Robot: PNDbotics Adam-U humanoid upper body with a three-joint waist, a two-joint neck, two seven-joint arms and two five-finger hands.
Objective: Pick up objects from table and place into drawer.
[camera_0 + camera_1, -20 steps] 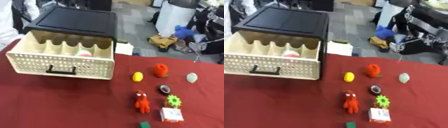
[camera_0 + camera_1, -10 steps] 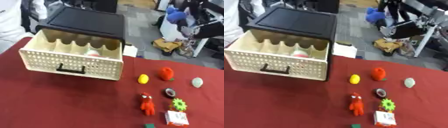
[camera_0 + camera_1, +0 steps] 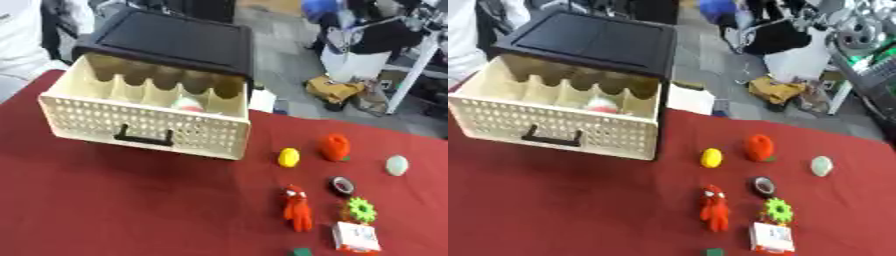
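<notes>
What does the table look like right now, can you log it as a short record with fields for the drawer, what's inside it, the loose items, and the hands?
drawer: cream perforated drawer pulled open from a black cabinet, black handle in front
inside drawer: one pale round item with red, in a front compartment
loose items on red table: yellow ball, orange-red toy, pale green ball, dark ring, red figure, green gear, white box, small green block
hands: only the right one in view, at the top right
</notes>
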